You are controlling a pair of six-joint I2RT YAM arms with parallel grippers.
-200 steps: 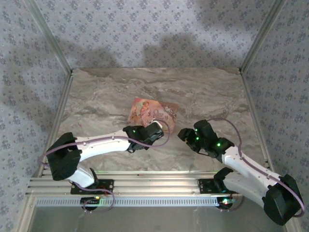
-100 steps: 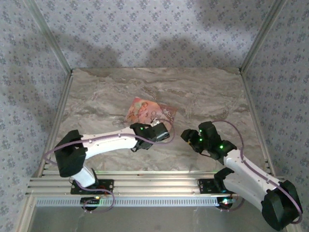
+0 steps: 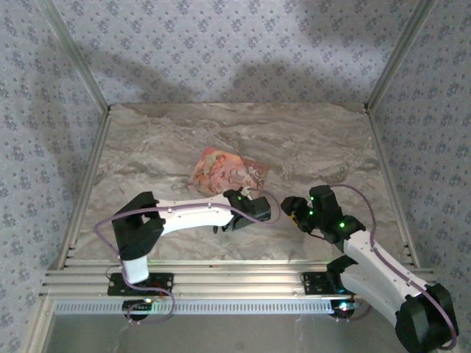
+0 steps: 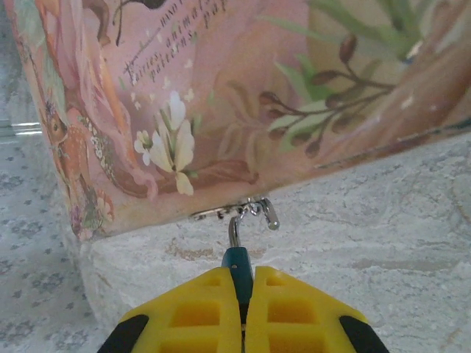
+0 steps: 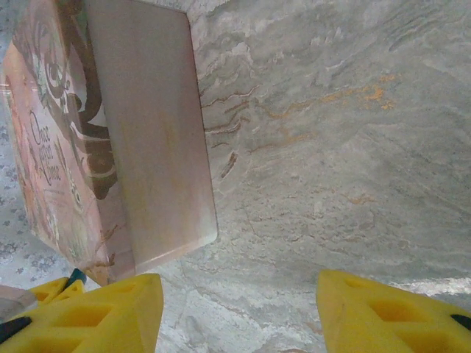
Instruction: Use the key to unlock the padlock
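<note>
My left gripper point(image 4: 240, 276) is shut on the tiny blue padlock point(image 4: 238, 261). The padlock's pale metal shackle point(image 4: 234, 229) reaches up to the small metal clasp point(image 4: 254, 211) on the edge of the flat pink illustrated box point(image 4: 221, 95). In the top view this gripper point(image 3: 249, 201) sits at the box's near edge point(image 3: 221, 170). My right gripper point(image 3: 291, 207) stands open just right of it, with bare table between its fingers point(image 5: 110, 309). The box point(image 5: 147, 147) lies to its front left. The key is out of view.
The marble tabletop point(image 3: 316, 147) stretches free behind and to the right of the box. Patterned walls and metal frame posts point(image 3: 386, 70) close in the sides and the back. The yellow tips of my left gripper point(image 5: 55, 288) show at the right wrist view's lower left.
My left arm has swung its elbow inward and kept its gripper at the box's near edge. The box has shifted slightly left. My right gripper has drifted a little right and nearer.
</note>
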